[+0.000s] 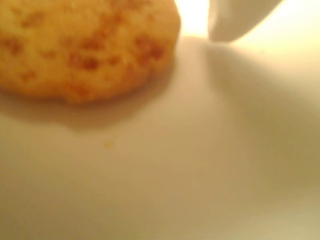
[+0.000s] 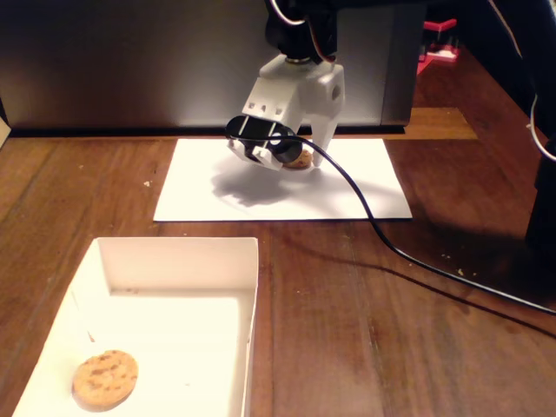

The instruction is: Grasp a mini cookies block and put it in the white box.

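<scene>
Behind the fingers [image 2: 300, 165], cookie [image 2: 300, 161] half-hidden

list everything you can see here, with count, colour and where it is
white box: one, white, front left of the table in the fixed view
cookie in the box: one, golden brown, near front corner of the box
cookie on the paper: one, golden brown, under the tool
paper sheet: one, white, flat at the back of the table
table: one, dark brown wood
cable: one, black, trailing right across the table
tool: one, white with black camera, lowered around the cookie on the paper
</scene>
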You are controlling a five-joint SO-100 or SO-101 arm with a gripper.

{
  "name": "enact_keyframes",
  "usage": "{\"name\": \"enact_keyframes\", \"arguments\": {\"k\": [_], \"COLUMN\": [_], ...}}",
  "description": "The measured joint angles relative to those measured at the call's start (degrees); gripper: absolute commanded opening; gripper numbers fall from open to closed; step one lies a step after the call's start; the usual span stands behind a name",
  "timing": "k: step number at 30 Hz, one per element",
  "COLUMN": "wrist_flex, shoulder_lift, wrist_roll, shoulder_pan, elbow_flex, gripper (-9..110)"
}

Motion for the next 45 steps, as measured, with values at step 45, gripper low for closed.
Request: {"name": "enact_keyframes", "arguments": {"k": [45], "wrist_flex": [0.79], "shoulder_lift": [4.22], "wrist_roll": [-2.11], "shoulder_pan": [0.0], "elbow_flex": [-2.99], "gripper": [8]}}
